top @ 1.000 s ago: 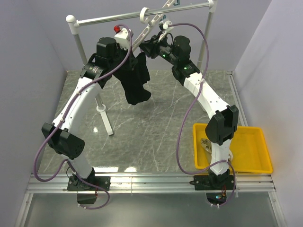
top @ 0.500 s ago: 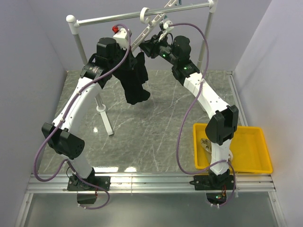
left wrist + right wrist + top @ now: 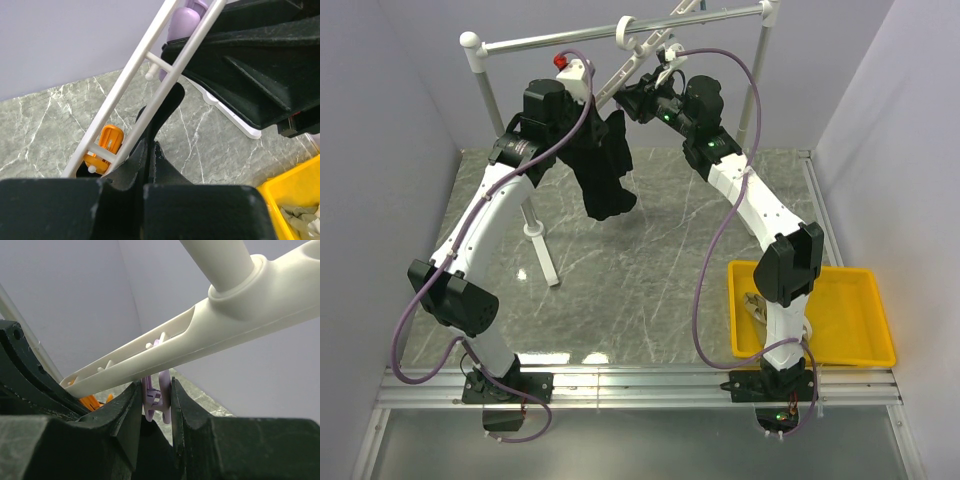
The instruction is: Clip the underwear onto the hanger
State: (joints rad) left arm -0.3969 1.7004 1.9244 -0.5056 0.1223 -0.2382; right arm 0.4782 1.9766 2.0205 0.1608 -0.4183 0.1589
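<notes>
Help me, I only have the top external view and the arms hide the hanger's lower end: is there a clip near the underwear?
Observer: Yes. The left wrist view shows an orange clip at the lower end of the hanger, right beside the underwear. I cannot tell whether it grips the fabric.
Operator: What is the right gripper holding?
Observer: In the right wrist view, the right gripper is closed on a purple clip just under the hanger.

No readable text, label, brand, number or sign anywhere. Checked overhead view and both wrist views: nothing readable shows up in any of them.
</notes>
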